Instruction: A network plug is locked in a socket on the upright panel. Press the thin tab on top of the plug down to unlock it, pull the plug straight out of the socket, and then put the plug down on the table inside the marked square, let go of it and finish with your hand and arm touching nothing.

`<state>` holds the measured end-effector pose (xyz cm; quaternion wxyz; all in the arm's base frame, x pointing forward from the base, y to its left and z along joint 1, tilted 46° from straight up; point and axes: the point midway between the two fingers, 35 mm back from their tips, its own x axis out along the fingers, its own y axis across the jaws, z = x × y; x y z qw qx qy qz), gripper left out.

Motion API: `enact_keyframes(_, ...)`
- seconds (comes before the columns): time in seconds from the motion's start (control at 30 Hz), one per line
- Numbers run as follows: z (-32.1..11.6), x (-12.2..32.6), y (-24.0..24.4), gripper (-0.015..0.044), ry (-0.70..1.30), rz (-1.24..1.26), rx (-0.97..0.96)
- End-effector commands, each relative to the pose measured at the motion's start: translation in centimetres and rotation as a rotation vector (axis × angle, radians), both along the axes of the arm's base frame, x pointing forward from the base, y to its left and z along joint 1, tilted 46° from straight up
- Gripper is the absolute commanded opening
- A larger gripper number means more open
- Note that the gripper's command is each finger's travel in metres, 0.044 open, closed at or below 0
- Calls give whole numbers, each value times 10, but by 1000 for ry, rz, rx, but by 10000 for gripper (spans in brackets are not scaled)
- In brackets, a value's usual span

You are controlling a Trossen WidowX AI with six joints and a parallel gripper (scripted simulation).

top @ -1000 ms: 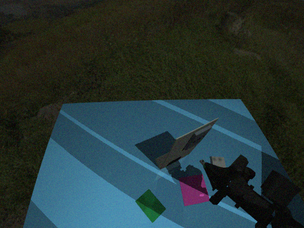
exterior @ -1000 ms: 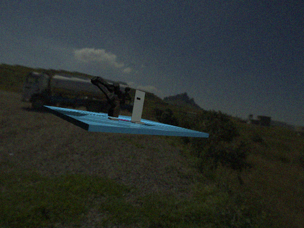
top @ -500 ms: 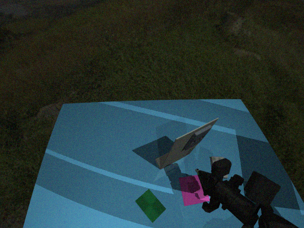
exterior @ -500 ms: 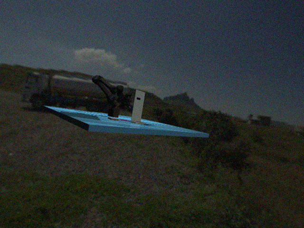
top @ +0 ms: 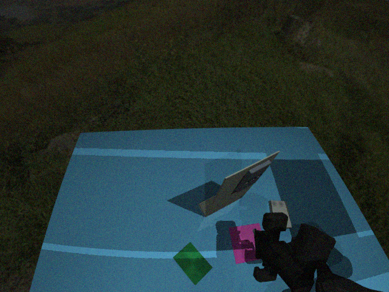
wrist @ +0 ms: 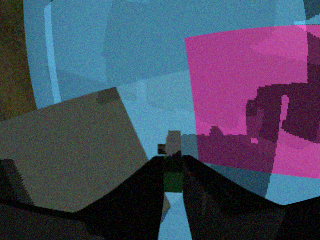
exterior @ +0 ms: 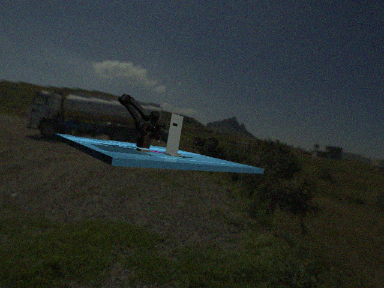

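Note:
My gripper (wrist: 172,164) is shut on the plug (wrist: 173,142), a small grey piece with a dark and green part, which sticks out past the fingertips. In the top view the dark hand hides the plug and fingertips. The upright pale panel (top: 216,198) (exterior: 174,137) stands apart from the hand, with its dark socket face (top: 248,180) towards the right in the top view. A magenta square (top: 246,232) (wrist: 240,65) lies on the table beside the hand, partly shaded; the plug is left of it in the wrist view. The plug's height above the table is hard to judge.
A green square (top: 192,263) lies left of the magenta one in the top view. A pale block (top: 279,206) is partly under the hand in that view. A grey-brown surface (wrist: 75,155) fills the wrist view's lower left. The blue table (top: 125,204) carries shadows.

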<state>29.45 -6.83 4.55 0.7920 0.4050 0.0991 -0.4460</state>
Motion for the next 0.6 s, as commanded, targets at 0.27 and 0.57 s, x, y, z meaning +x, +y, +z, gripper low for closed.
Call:
enact_keyframes(0.27, -8, -12, -11, 0, -10, -106, -59)
enact_keyframes(0.57, -15, -11, -18, 0, -8, -107, -57)
